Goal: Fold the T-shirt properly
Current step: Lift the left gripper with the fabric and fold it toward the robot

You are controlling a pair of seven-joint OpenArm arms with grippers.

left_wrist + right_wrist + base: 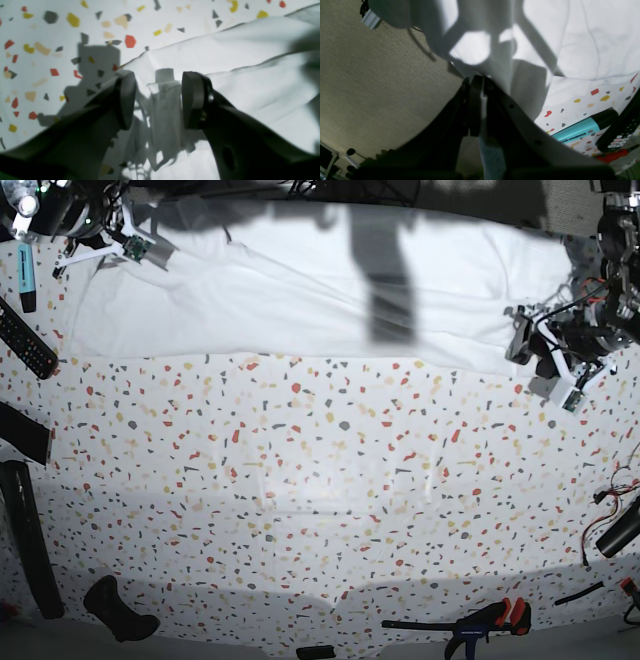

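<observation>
T-shirt point(250, 320): white, laid as a long, wide band with creases on the speckled tabletop point(300, 480), reaching most of the way across the base view. Left hand point(158, 100): at the T-shirt's right-hand end in the base view; fingers parted, a raised fold of the cloth showing between them in the wrist view; whether they touch it, cannot tell. Right hand point(482, 87): at the T-shirt's opposite end, clenched on the cloth, which passes between the fingertips and hangs beneath. Greyish-brown floor point(395, 100) visible beyond the T-shirt's edge in the right wrist view. Teal marker point(577, 130) and black remote point(620, 132): near the T-shirt, on the right hand's side, marker and remote close together. Clamp point(500, 617), black and blue with red parts: well apart from the T-shirt, across the tabletop, near the bottom of the base view.
</observation>
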